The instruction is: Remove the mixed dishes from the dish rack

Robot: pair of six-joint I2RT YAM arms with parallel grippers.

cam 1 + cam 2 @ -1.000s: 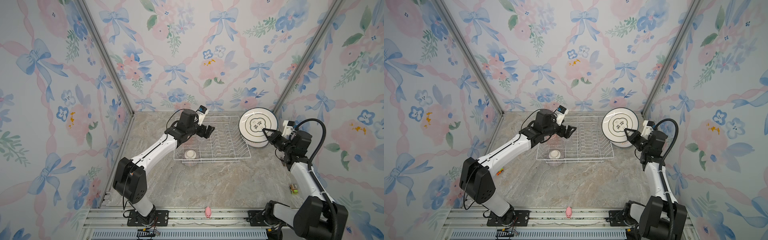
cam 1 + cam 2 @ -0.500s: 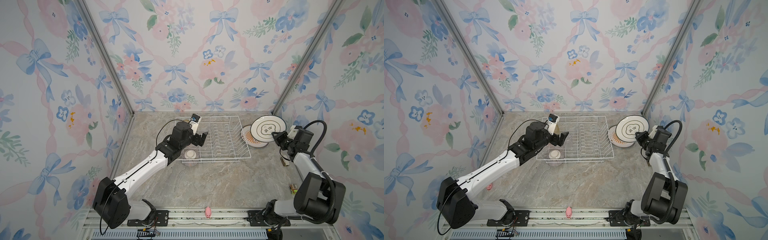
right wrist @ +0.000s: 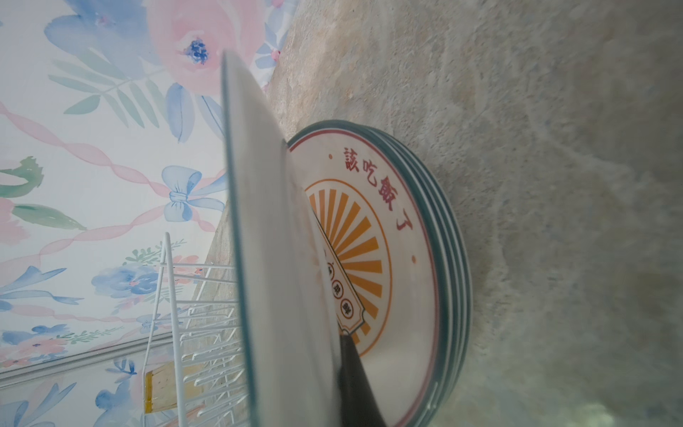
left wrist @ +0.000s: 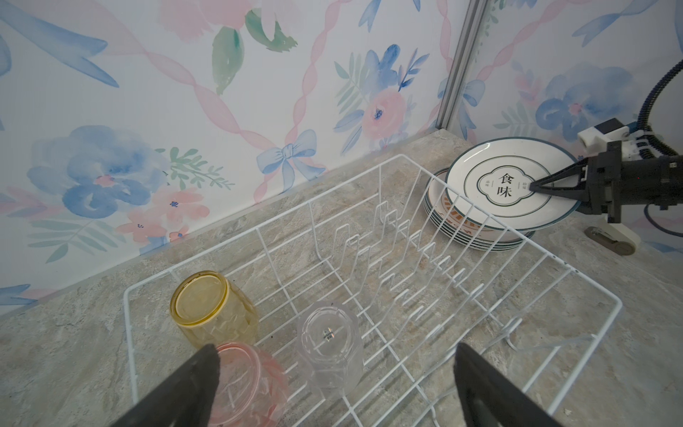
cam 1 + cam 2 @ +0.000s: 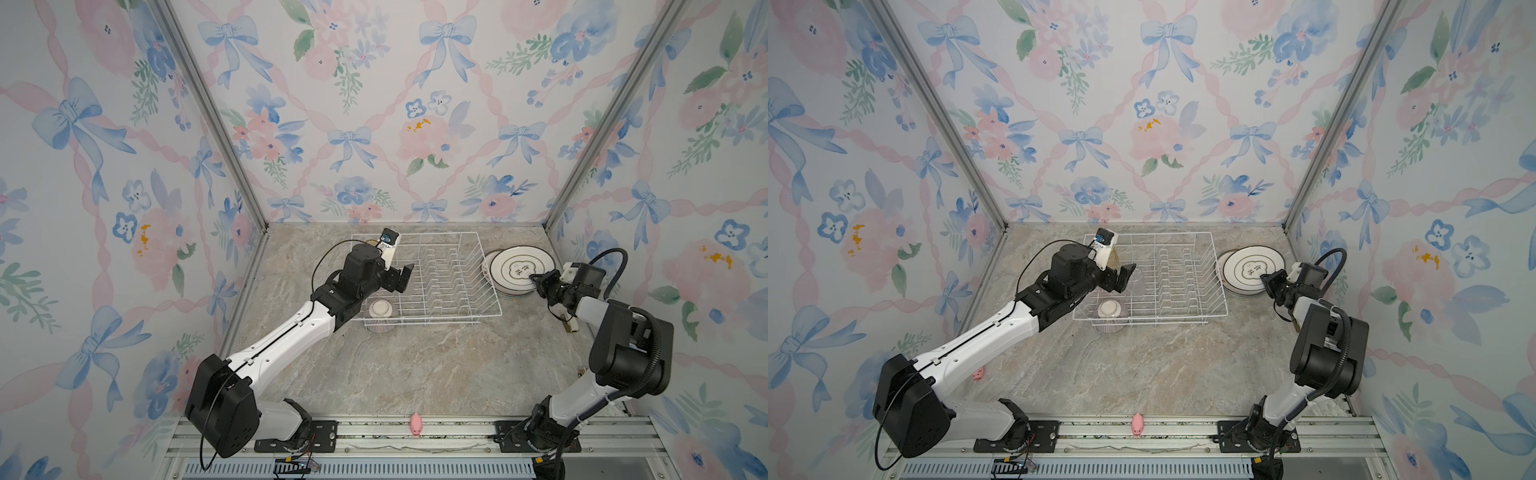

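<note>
Marble tabletop (image 5: 415, 365) | right tool (image 5: 533, 277) clamps plate (image 4: 510, 185) over stack (image 3: 391, 236) | left tool (image 5: 400, 277) gaping above tumblers (image 4: 327, 332)

We label the left arm (image 5: 286, 336) and right arm (image 5: 623, 353): white links, black joints; ribbed black hose (image 5: 614, 249) on the right.

Pink pig toy (image 5: 416, 424) at the marble tabletop's (image 5: 415, 365) front edge; floral wallpaper (image 5: 374, 104) all around.
</note>
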